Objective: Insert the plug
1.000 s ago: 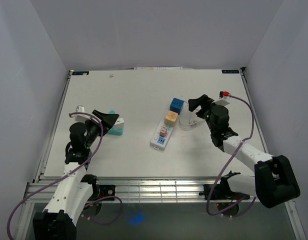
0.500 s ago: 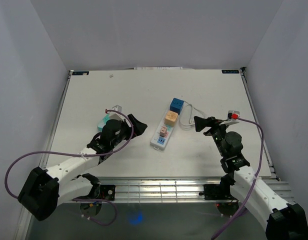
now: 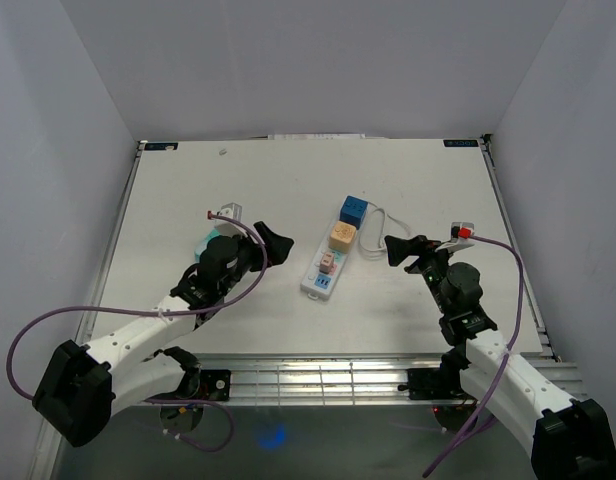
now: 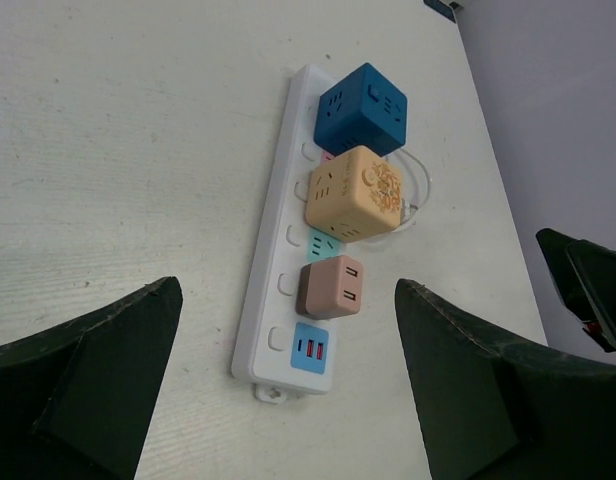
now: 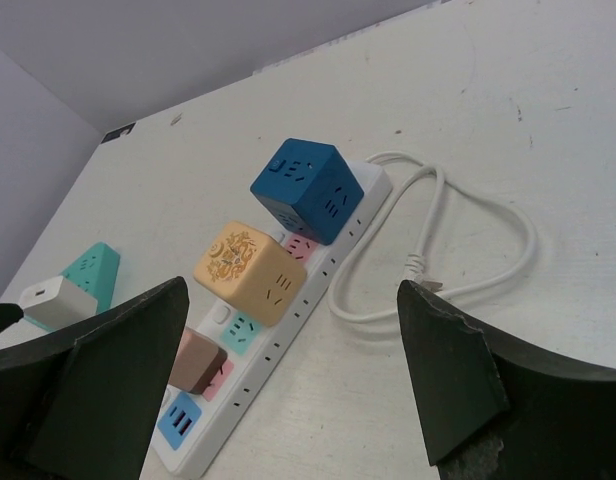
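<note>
A white power strip lies mid-table with a blue cube, an orange cube and a small brown plug seated in it. It also shows in the left wrist view and the right wrist view. A teal-and-white plug lies on the table to the strip's left, partly hidden by my left arm in the top view. My left gripper is open and empty left of the strip. My right gripper is open and empty right of it.
The strip's white cable loops on the table between the strip and my right gripper, with its end lying free. Purple wrist cables hang beside both arms. The table's raised edges run along the left and right.
My left gripper left the teal-and-white plug and swung right toward the strip. My right gripper drew back from beside the blue cube toward the near right. The left is still moving, while the right has hardly moved in the last half second.
</note>
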